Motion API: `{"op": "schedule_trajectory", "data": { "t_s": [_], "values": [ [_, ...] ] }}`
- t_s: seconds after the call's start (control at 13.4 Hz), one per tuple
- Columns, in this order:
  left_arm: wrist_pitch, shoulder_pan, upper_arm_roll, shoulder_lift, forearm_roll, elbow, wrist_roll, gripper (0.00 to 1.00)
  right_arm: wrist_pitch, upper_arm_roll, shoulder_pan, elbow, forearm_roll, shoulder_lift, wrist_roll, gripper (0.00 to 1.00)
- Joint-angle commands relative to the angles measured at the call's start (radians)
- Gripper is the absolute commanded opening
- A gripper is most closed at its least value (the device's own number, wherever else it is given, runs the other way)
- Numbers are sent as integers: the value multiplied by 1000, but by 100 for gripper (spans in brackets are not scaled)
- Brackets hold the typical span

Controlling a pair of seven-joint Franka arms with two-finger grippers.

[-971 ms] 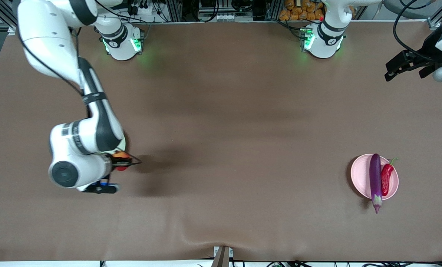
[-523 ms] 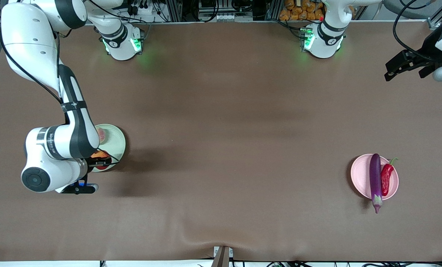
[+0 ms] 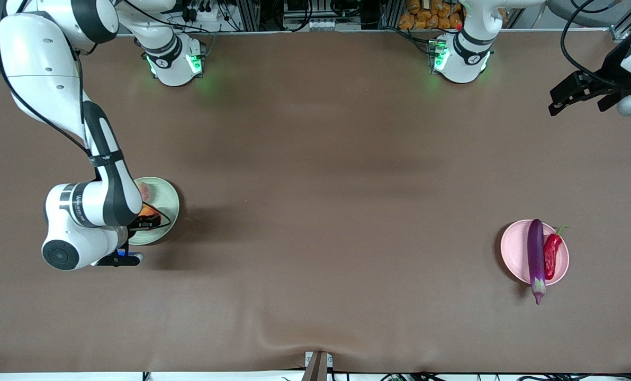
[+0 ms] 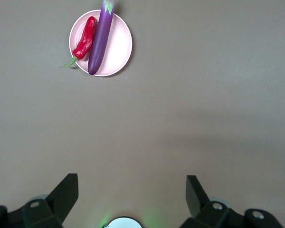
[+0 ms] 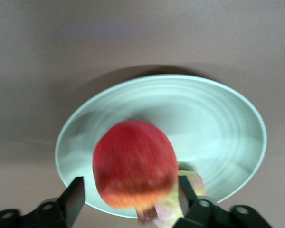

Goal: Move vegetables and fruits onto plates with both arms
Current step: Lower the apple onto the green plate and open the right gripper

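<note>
The right gripper hangs over the green plate, letting go of the pomegranate between its two fingers, one on each flank of the fruit. In the right wrist view the red ball fills the gap between the fingers, with the plate's ridged bowl directly under it. A pale yellowish shape peeking past the pomegranate's lower edge is probably the peach, which the front view shows as a pinkish patch on the plate, partly hidden by the arm.

The pomegranate looks round, smooth and stiff-skinned, so it should bear a firm squeeze but would roll if let go from height or onto the sloped rim. A hold across its widest part would be right; the crown tip is a poor place to grip.

Well apart from the green plate, at the left arm's end of the table, the pink plate carries the eggplant and the chili pepper side by side, the eggplant's stem end overhanging the rim.

The left gripper waits high over bare table with its fingers spread wide and nothing between them.
</note>
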Motion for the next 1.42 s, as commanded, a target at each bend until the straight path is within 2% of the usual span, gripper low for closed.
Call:
{"op": "schedule_trajectory", "data": {
  "t_s": [0.0, 0.15, 0.22, 0.52, 0.82, 1.12, 1.34],
  "values": [
    [-18, 3, -1, -17, 7, 5, 12, 100, -8, 25, -16, 9, 58, -28, -10, 100],
    [-16, 3, -1, -28, 7, -3, 14, 100, -47, 36, -4, 50, 60, -40, -10, 100],
    [-16, 3, -1, -28, 7, -3, 15, 100, -60, 60, -4, 70, 61, -51, -2, 100],
    [-10, 1, -3, -26, 29, -3, 29, 100, -55, 102, 4, 128, 52, -122, -10, 100],
    [-10, -3, -12, -26, 29, -6, 30, 100, -213, 109, -5, 317, 46, -134, -25, 100],
    [-14, -4, -26, -26, 35, -2, 30, 100, -279, 108, -16, 329, 51, -299, -24, 100],
    [-36, -5, -32, -26, 35, 9, 29, 100, -348, 103, -10, 326, 48, -372, 10, 100]
  ]
}}
